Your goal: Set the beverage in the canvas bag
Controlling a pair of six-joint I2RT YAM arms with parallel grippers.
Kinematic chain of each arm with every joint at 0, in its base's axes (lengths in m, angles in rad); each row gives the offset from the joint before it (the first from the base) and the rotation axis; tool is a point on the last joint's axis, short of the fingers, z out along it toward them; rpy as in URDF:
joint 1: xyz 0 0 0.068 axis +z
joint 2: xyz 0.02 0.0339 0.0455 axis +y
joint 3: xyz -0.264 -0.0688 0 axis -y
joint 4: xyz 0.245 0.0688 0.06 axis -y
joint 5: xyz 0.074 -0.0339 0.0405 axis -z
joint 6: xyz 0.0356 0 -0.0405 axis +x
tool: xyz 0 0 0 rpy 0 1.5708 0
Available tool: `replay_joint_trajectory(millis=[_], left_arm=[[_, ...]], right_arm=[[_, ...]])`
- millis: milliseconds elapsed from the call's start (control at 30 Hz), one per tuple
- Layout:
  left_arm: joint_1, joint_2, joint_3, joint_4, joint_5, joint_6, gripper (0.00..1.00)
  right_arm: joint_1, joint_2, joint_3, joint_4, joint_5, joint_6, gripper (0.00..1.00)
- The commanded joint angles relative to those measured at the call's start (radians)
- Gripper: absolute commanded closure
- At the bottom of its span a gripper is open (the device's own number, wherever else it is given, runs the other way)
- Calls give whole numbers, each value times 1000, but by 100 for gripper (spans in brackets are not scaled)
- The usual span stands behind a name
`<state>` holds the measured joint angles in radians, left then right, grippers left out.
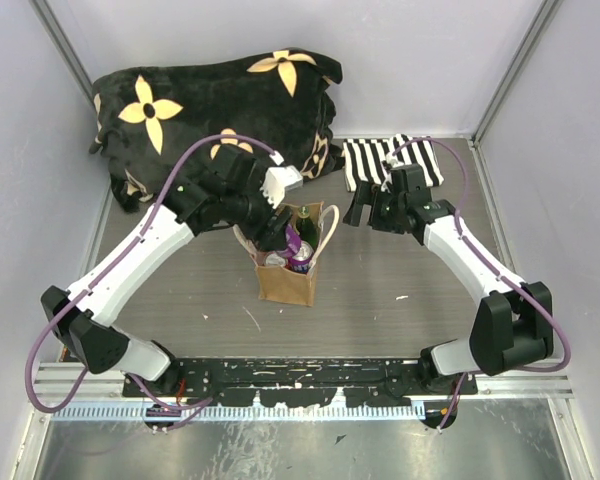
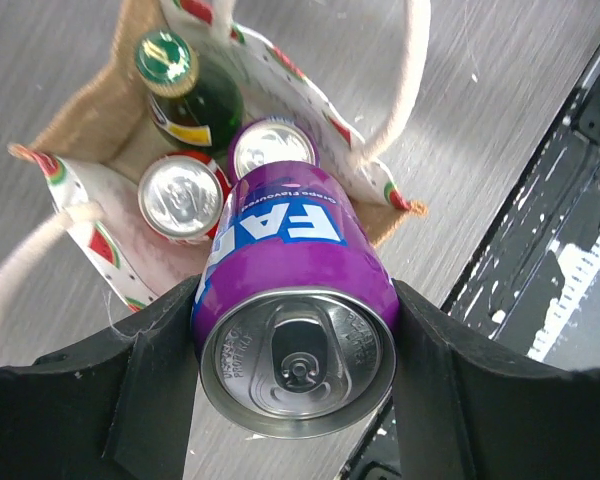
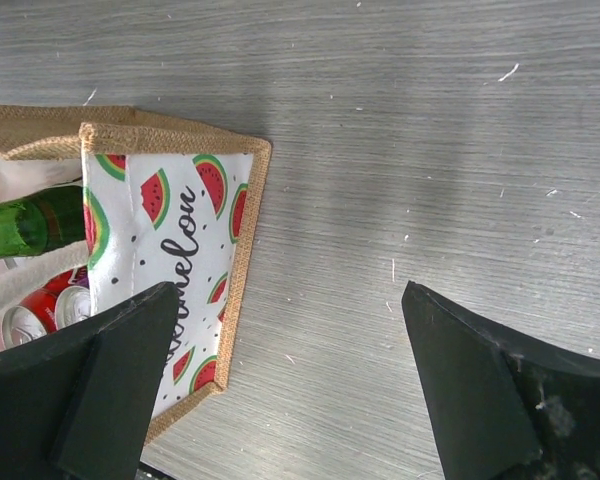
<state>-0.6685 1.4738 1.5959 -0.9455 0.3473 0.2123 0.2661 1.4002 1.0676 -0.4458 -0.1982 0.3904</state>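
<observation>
The tan canvas bag (image 1: 286, 282) stands upright mid-table with its mouth open; its rim shows in the left wrist view (image 2: 93, 112), and its watermelon-print side shows in the right wrist view (image 3: 185, 235). My left gripper (image 1: 280, 238) (image 2: 295, 300) is shut on a purple beverage can (image 2: 292, 255) (image 1: 299, 256), held tilted just above the bag's mouth. Inside the bag are a green bottle (image 2: 185, 92), a red can (image 2: 180, 196) and another can (image 2: 272, 148). My right gripper (image 1: 364, 214) (image 3: 288, 292) is open and empty, beside the bag's right side.
A black flowered blanket (image 1: 210, 100) lies at the back left and a black-and-white striped cloth (image 1: 385, 160) at the back right. A black mounting rail (image 1: 300, 380) (image 2: 570, 250) runs along the near edge. The bag's cream handles (image 2: 405, 80) stick up.
</observation>
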Motion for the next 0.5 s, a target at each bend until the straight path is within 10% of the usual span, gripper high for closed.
replay_joint_trajectory(millis=[0, 467], left_arm=[[-20, -81, -62, 82, -14, 2, 100], [-98, -40, -127, 116, -21, 0, 100]], right_arm=[[-5, -76, 25, 46, 38, -27, 0], [-8, -67, 44, 31, 39, -35, 0]])
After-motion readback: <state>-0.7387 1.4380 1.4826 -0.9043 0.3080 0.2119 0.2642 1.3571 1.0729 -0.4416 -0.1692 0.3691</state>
